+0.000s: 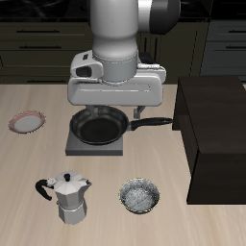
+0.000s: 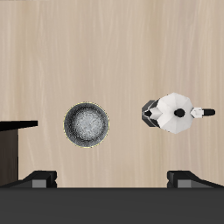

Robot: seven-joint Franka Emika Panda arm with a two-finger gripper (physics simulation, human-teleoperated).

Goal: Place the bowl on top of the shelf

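The bowl (image 1: 140, 196), small, round and grey-white speckled with a dark rim, is seen standing upright on the light wooden surface (image 1: 29, 163) near its front edge, just beside the shelf (image 1: 217, 135) but not touching it. The shelf, a large dark brown boxy cabinet with a flat top, is set along one side of the surface, and nothing is seen on its top. A silver moka pot (image 1: 69, 197) with a black handle is placed near the front edge too, a little apart from the bowl. Farther back, a black frying pan (image 1: 99, 126) is seen resting on a square grey-black burner plate (image 1: 94, 144), its handle pointed toward the shelf. A flat white plate with a pink rim (image 1: 27, 122) lies well apart from the bowl, at the far side of the surface from the shelf. The arm is held high above the pan, well clear of the bowl. In the wrist view the bowl (image 2: 87, 124) and the moka pot (image 2: 178, 115) are seen from straight above, with a corner of the shelf (image 2: 12, 149) beside the bowl. The gripper (image 2: 112, 180) is shown with its two fingertips (image 2: 40, 180) spread wide, and nothing is held between them.
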